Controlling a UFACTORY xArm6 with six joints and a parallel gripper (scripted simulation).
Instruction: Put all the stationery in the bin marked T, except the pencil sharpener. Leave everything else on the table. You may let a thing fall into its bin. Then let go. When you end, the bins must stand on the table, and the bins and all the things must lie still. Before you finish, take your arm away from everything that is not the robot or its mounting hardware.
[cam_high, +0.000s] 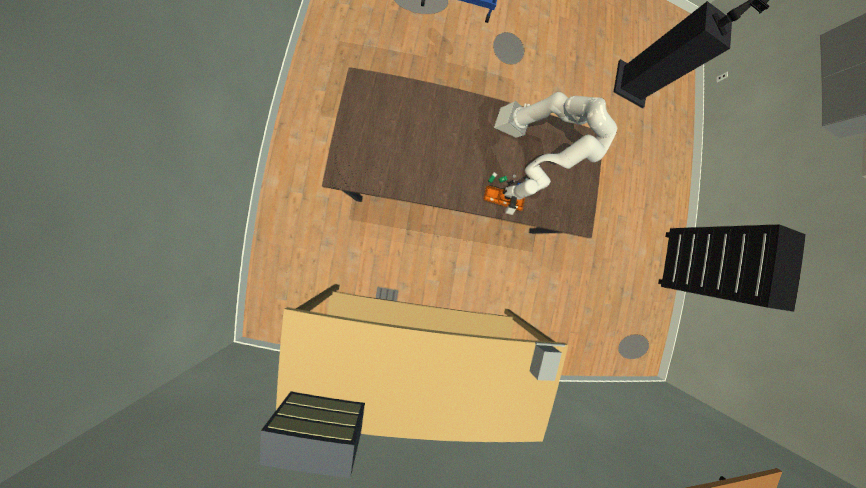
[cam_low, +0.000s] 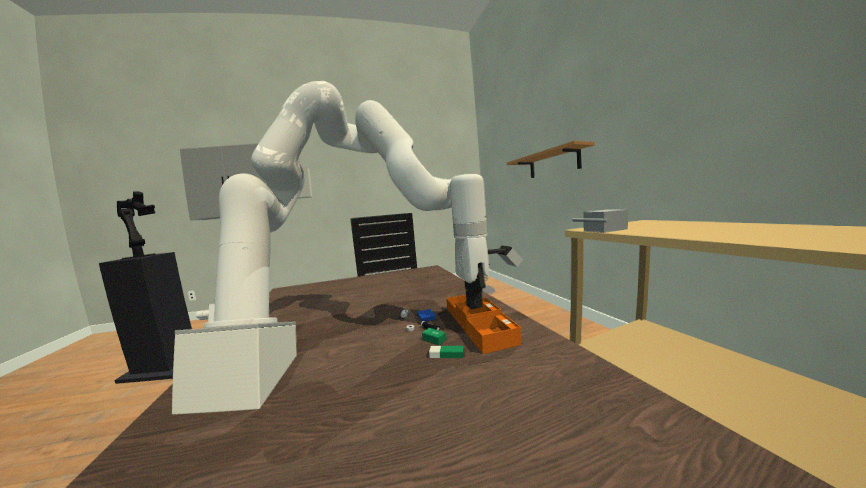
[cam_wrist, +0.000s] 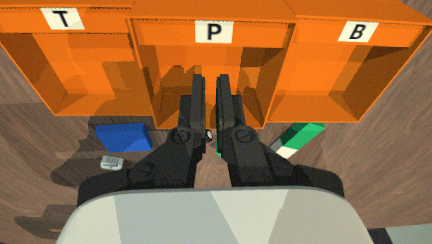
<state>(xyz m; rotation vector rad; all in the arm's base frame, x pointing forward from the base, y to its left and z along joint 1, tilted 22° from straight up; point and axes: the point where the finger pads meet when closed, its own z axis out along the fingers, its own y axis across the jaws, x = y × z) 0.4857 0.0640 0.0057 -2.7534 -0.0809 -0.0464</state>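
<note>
Three joined orange bins stand on the table, marked T (cam_wrist: 75, 75), P (cam_wrist: 165, 35) and B (cam_wrist: 320, 70); they also show in the room view (cam_low: 492, 339) and from above (cam_high: 493, 193). My gripper (cam_wrist: 210, 92) (cam_low: 473, 301) points straight down over the bins, in line with the P bin, fingers slightly open with nothing visible between them. On the table in front of the bins lie a blue block (cam_wrist: 123, 137) (cam_low: 426, 314), a green and white eraser (cam_wrist: 299, 137) (cam_low: 446, 351), a green block (cam_low: 433, 335), and a small grey ridged piece (cam_wrist: 112, 162) (cam_low: 410, 327).
A small grey round piece (cam_low: 404, 313) and a short black item (cam_low: 427, 325) lie near the blue block. The arm's white base (cam_low: 233, 363) stands on the dark wooden table (cam_low: 424, 418). A tan shelf unit (cam_low: 727, 242) stands to the right of the table.
</note>
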